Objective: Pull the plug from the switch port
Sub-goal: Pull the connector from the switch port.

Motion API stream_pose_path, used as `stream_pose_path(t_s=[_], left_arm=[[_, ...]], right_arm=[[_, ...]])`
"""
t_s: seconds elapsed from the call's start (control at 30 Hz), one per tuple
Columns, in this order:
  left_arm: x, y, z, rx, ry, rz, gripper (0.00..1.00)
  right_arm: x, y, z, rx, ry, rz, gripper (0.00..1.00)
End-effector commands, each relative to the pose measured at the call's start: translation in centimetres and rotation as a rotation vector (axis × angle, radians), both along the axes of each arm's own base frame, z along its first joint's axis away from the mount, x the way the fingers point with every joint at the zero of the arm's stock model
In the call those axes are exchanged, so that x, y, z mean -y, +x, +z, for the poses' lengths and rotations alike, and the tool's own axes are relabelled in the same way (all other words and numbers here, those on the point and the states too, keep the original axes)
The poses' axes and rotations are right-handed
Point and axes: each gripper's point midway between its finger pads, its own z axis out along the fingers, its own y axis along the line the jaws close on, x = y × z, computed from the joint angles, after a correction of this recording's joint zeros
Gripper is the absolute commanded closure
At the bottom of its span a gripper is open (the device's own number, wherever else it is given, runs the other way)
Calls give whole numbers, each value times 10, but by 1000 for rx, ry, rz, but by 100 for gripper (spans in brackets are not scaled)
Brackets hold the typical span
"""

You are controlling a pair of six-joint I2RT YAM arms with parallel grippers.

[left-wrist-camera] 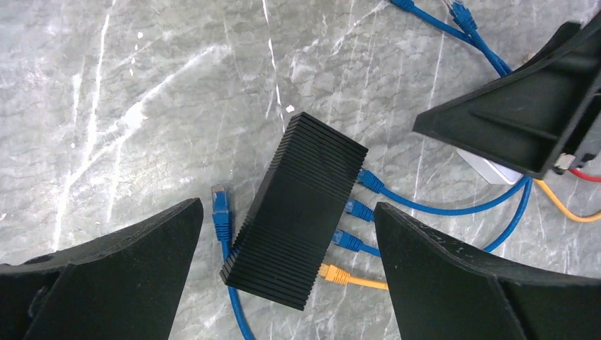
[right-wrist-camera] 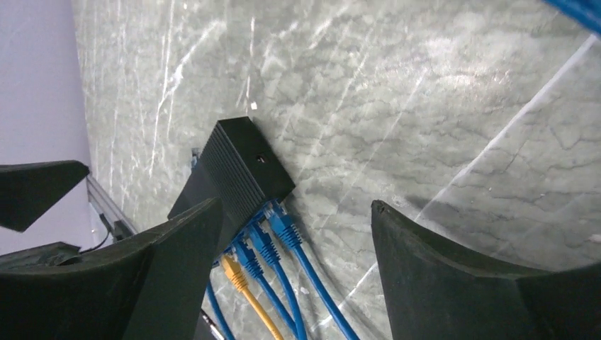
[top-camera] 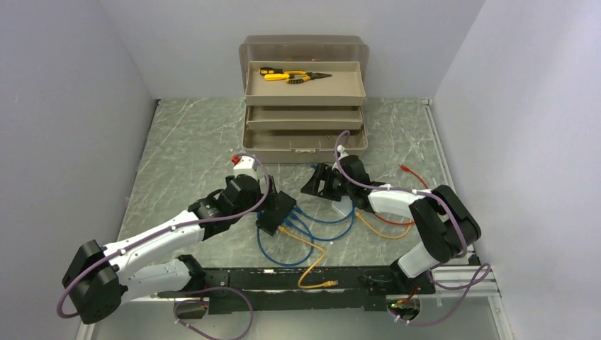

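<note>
- we see the switch [left-wrist-camera: 298,212] lying flat mid-bench [left-wrist-camera: 142,106], between the two arms
- three blue plugs [left-wrist-camera: 349,241] and one yellow plug [left-wrist-camera: 332,272] sit in the sockets along one long edge
- left pincer [left-wrist-camera: 285,212] is spread wide over the switch, holding nothing
- right pincer [right-wrist-camera: 296,205] is spread too, near the plug side, empty

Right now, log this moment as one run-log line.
left claw open over switch | right claw open near socket side | three blue plugs, one yellow plug seated | none gripped
</note>
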Motion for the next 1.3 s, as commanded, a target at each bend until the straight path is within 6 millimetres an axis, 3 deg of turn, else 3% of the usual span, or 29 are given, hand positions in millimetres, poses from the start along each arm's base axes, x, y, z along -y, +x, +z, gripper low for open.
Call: stream_pose_path(t_s=[0.0, 0.07, 0.17, 0.3, 0.37, 0.53, 0.83, 1.27], left_arm=[[5, 1, 2, 14, -90, -20, 1], [8, 0, -4, -4, -128, -44, 1], [4, -1, -16, -36, -149, -39, 2], [-3, -1, -33, -75, -168, -32, 10], [-3, -1, -38, -94, -155, -46, 19], [1, 0, -47, -133, -115, -75, 30], [12, 4, -57, -159, -115, -103, 36], [8, 4, -84, -229, -62, -67, 47]], right_arm=[[0, 13, 32, 213, -28, -12, 18], [-3, 12, 39, 282, -39, 10, 17], [-12, 5, 35, 243, -43, 97, 18], [-28, -6, 31, 211, 37, 186, 30], [-29, -10, 23, 196, 60, 184, 33], [-30, -14, 7, 145, 97, 177, 40], [-27, -14, -11, 91, 141, 157, 48], [-36, -31, -16, 36, 184, 204, 61]])
